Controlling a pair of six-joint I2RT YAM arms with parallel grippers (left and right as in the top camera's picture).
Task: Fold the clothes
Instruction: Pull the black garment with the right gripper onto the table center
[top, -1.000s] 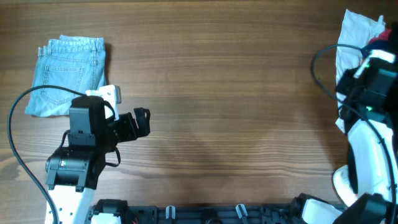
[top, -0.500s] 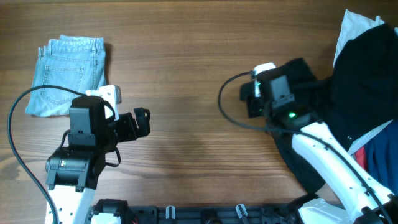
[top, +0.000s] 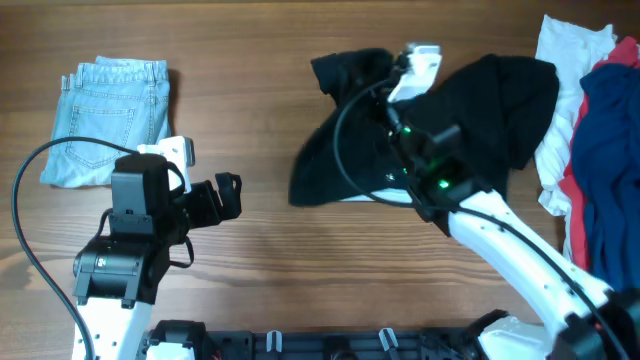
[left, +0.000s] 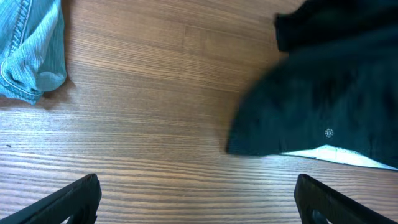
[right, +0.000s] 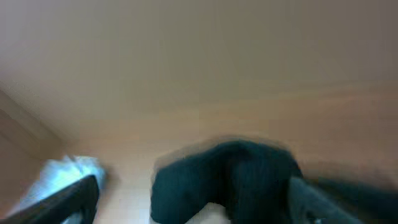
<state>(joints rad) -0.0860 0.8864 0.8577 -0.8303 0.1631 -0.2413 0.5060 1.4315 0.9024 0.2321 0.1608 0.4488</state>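
Note:
A large black garment (top: 470, 100) lies crumpled across the middle and right of the table, with a pale lining strip (top: 365, 196) showing at its near edge. In the left wrist view it fills the upper right (left: 323, 93). My right gripper (top: 378, 78) hovers over its far left part. The right wrist view is blurred, with the fingers wide apart and open and black cloth (right: 230, 180) low between them. My left gripper (top: 228, 195) is open over bare wood left of the garment, empty (left: 199, 205). Folded light-blue denim (top: 115, 120) lies at the far left.
A heap of white (top: 562, 70), red and navy (top: 610, 150) clothes sits at the right edge. The denim's corner (left: 31, 50) shows at the upper left of the left wrist view. Bare wood (top: 250, 80) runs between the denim and the black garment.
My right arm swung from the heap at the right edge to the table's middle, dragging the black garment with it, and its jaws have come apart. The left arm has not moved.

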